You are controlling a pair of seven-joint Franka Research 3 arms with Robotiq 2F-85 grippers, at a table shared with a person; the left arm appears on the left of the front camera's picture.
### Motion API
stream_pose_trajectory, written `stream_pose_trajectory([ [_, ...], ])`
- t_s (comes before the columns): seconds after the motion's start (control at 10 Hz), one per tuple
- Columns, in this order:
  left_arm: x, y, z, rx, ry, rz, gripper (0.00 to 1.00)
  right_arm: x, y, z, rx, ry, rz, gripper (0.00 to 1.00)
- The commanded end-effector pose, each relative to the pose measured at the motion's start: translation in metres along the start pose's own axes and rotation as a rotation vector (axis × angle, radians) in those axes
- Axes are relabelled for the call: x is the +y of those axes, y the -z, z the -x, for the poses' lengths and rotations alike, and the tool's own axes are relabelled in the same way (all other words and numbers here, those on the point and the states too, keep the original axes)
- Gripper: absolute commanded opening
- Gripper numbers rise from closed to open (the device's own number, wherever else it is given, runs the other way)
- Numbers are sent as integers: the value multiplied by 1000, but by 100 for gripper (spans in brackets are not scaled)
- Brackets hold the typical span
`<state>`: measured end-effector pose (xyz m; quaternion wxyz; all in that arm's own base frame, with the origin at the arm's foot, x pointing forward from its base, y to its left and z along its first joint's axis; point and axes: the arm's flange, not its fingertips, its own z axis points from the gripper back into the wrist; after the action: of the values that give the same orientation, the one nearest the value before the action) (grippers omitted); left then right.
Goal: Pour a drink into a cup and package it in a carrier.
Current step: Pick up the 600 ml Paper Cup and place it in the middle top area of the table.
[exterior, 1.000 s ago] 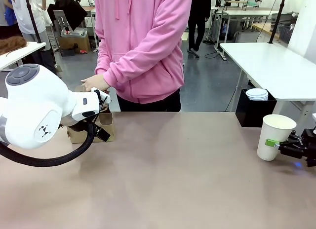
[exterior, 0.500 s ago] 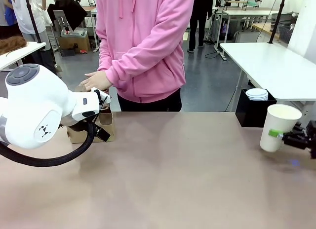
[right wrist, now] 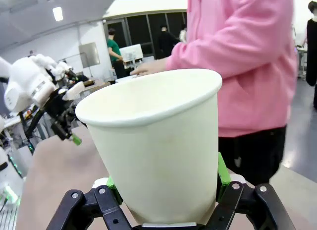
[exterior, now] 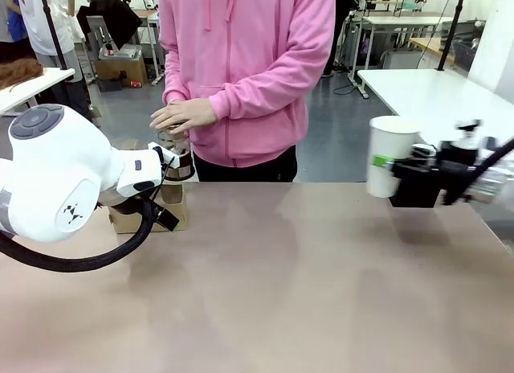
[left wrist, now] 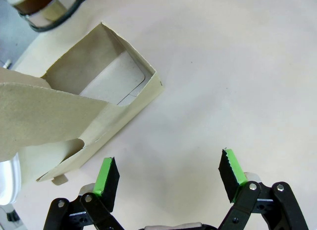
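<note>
While the front view sets the cup (exterior: 393, 138) at 3 o'clock, roughly upright and held clear of the table (exterior: 305, 276), the right wrist view shows what holds it. The right gripper (right wrist: 166, 190) is clamped on the cup's lower wall, a green pad on either side. The cup's bottom is out of sight there, so whether it holds anything cannot be told. The right arm reaches in level from 3 o'clock, cut off by the frame edge.

At 9 o'clock in the front view, the bulky left arm (exterior: 56, 180) covers much of the carrier (exterior: 173, 200). The left wrist view shows the left gripper (left wrist: 168, 175) spread wide and holding nothing above bare table. The carrier lies at its 10 o'clock, one slot open and the handle panel hiding the other.

The person's hands (exterior: 183, 114) rest atop the press jug (exterior: 180, 162) just behind the carrier. The drink (left wrist: 29, 1) shows dark at 11 o'clock, cropped by the corner.
</note>
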<state>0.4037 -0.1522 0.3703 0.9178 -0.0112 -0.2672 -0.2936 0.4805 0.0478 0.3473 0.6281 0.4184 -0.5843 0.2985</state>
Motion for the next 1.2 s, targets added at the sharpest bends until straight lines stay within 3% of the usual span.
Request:
stream_pose_trajectory([
  [0.0,0,0,0,-1,0,1,100,8,58,12,3,-18,47,80],
  [0.2,0,0,0,-1,0,1,100,25,108,34,-47,-37,116,80],
  [0.5,0,0,0,-1,0,1,100,23,145,74,-53,-41,143,80],
  [1.1,0,0,0,-1,0,1,100,5,150,93,-92,22,117,80],
])
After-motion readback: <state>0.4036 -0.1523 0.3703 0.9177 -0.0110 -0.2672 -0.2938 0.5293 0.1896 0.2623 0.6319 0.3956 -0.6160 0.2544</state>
